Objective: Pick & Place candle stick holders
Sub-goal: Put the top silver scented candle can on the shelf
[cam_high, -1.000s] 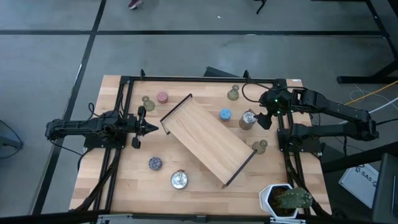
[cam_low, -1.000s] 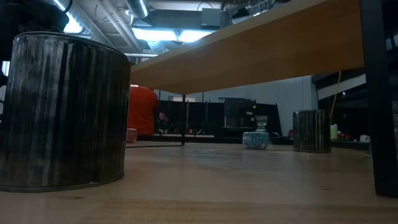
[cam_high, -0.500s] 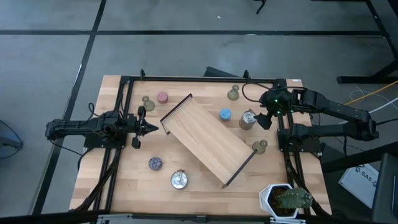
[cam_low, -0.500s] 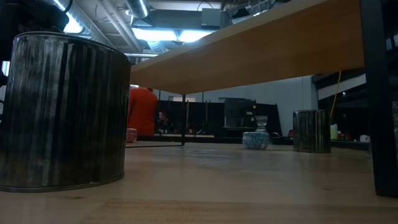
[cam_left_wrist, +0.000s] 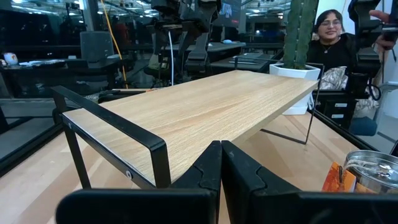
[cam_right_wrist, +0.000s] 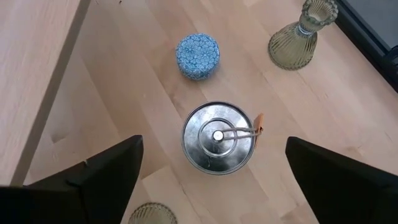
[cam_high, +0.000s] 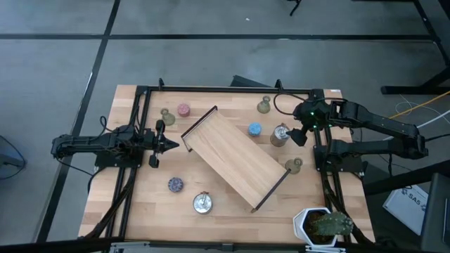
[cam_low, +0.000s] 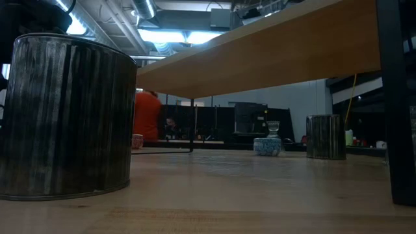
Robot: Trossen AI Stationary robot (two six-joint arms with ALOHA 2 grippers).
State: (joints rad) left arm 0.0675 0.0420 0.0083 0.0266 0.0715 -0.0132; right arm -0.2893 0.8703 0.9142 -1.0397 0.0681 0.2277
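Silver holder (cam_right_wrist: 217,137) under open right end effector (cam_right_wrist: 214,180)

I see the long wooden tray (cam_high: 236,159) lying diagonally across the middle of the table (cam_high: 140,211), raised on black metal legs. A potted green plant (cam_high: 322,225) in a white pot sits at the table's near right corner. Beyond the far edge, a person in orange (cam_low: 147,116) stands

Tray (cam_high: 235,159) diag. mid-table; holders scattered round it, plant (cam_high: 325,225) at right near corner.
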